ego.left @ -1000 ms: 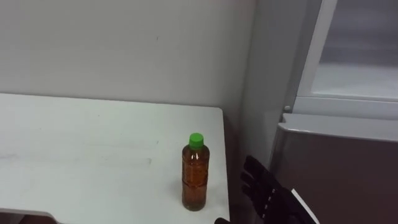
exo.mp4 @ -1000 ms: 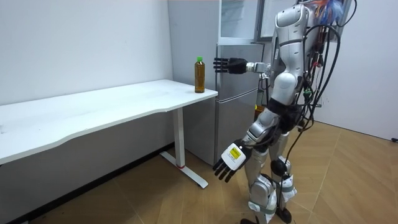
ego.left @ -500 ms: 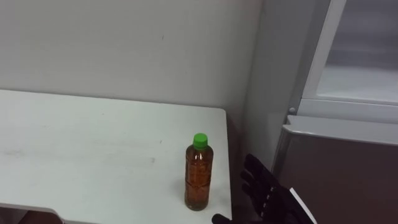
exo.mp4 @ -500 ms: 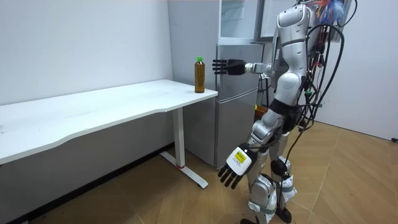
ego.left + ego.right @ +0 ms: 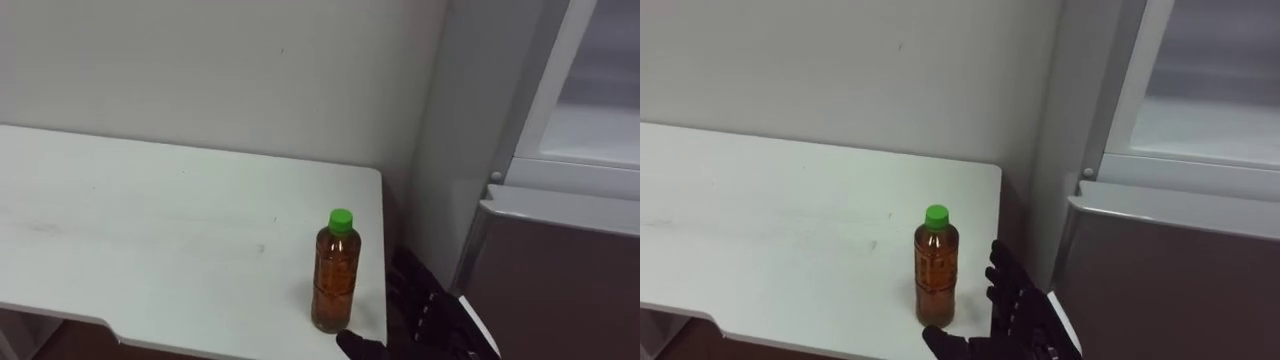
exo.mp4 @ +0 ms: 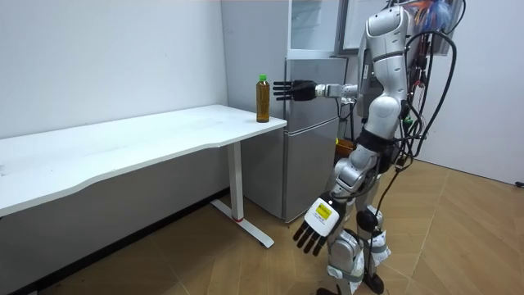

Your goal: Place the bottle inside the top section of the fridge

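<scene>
The right hand [image 5: 1015,310] is held out level with its fingers straight and spread, grasping nothing. It sits just right of the bottle [image 5: 936,265], fingertips pointing toward the far wall [image 5: 840,70], the thumb reaching in low near the bottle's base. The room view shows a sliver of gap between fingertips and bottle.

The bottle stands upright on the white counter [image 5: 760,220], close to its right end and near edge. It holds amber liquid and has a green cap.

Right of the counter, across a narrow gap, stands the fridge [image 5: 1180,280], with a grey lower door and a paler upper section framed in white above it.

In the room view the robot stands upright on the wooden floor [image 6: 458,238] in front of the fridge, at the counter's right end. Its left hand [image 6: 318,225] hangs low beside its leg, fingers relaxed and straight, empty.
</scene>
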